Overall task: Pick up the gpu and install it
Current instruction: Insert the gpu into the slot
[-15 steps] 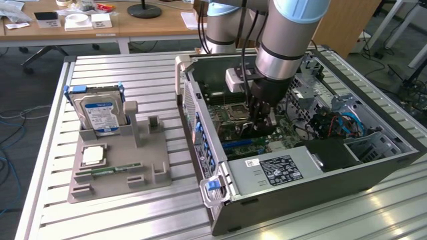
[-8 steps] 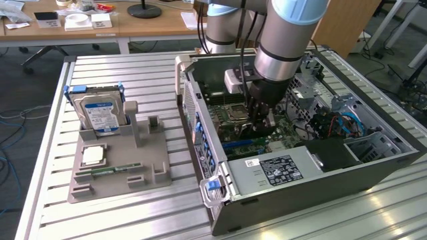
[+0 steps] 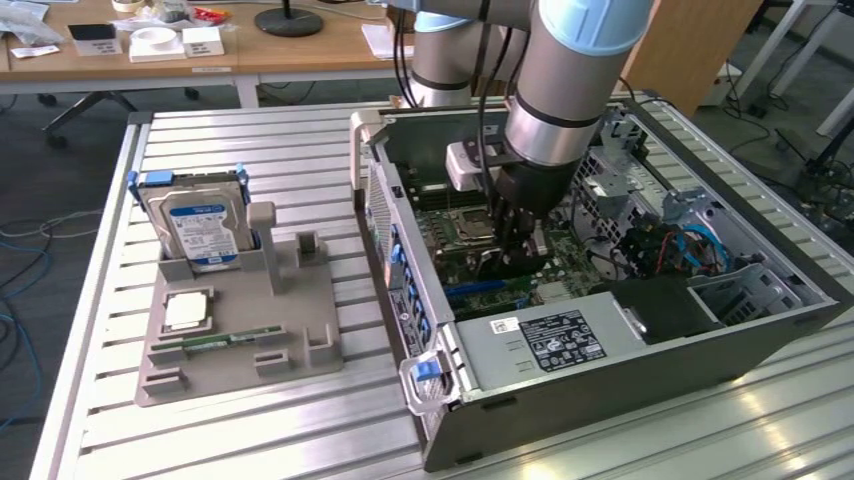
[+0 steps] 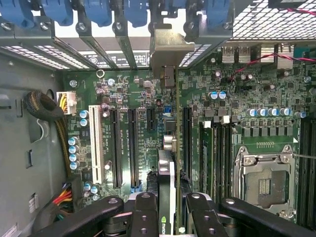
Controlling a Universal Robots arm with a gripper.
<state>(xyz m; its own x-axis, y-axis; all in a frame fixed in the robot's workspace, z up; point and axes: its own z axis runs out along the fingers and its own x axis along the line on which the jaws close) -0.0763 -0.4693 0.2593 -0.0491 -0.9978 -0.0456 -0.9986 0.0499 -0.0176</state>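
My gripper (image 3: 514, 250) reaches down inside the open computer case (image 3: 601, 385), just above the green motherboard (image 3: 461, 215). It is shut on the gpu (image 4: 167, 173), which the wrist view sees edge-on between the two black fingers (image 4: 145, 215). The card's silver end bracket (image 4: 168, 47) sits by the row of blue-clipped rear slot openings (image 4: 98, 12). The card's edge hangs over the board between two long black expansion slots (image 4: 133, 148). In the exterior view the gpu (image 3: 497, 268) is a dark shape under the fingers; whether it is seated in a slot I cannot tell.
A grey holder tray (image 3: 227, 350) on the slatted table at the exterior view's left carries an upright silver hard drive (image 3: 200, 225), a processor chip (image 3: 184, 310) and a green memory stick (image 3: 220, 340). Inside the case are the power supply (image 3: 554, 340), cables (image 3: 667, 245) and an empty processor socket (image 4: 264, 182).
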